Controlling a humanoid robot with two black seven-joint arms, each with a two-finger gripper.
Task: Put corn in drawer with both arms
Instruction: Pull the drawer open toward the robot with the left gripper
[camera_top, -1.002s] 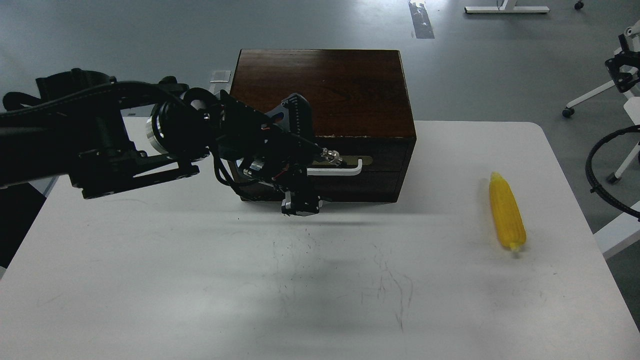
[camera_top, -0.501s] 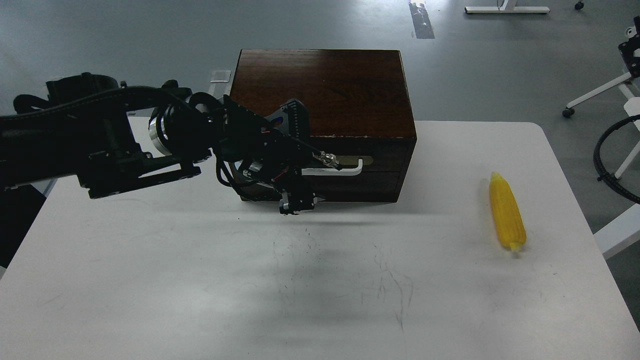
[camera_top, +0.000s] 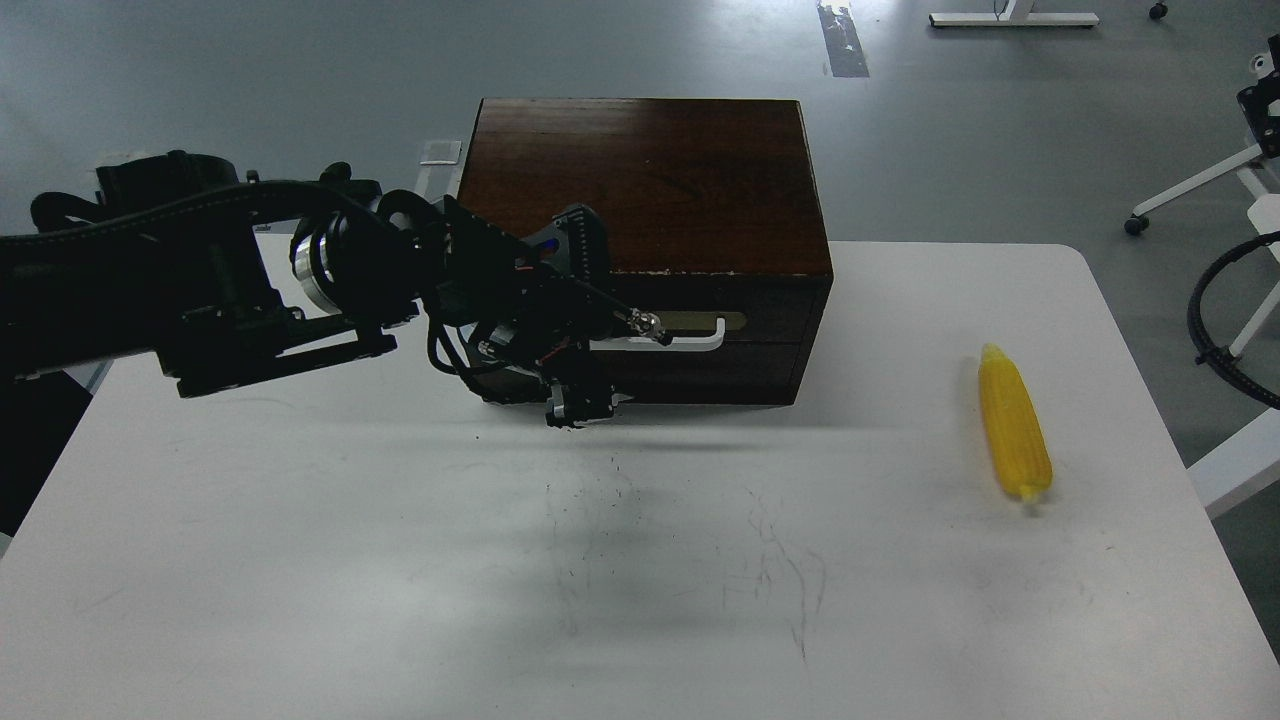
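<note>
The corn (camera_top: 1014, 422) lies on the white table (camera_top: 400, 560) at the right, pointing away from me, well clear of the box. The dark wooden box (camera_top: 650, 180) stands at the table's back middle. Its drawer (camera_top: 770, 322) is pushed in, with the white bar handle (camera_top: 690, 343) on the brass plate. My left gripper (camera_top: 585, 322) is at the left end of the handle, open. One finger is above the handle and one below it. The left part of the handle is hidden behind the gripper. My right gripper is out of view.
A black cable loop (camera_top: 1205, 330) and a black part (camera_top: 1262, 100) show at the right edge, beyond the table. White chair legs (camera_top: 1190, 190) stand on the grey floor at the right. The table's front half has only faint scribble marks.
My left gripper has shifted a little to the left along the drawer front. The black part at the right edge has moved up and out. The corn and drawer have not moved.
</note>
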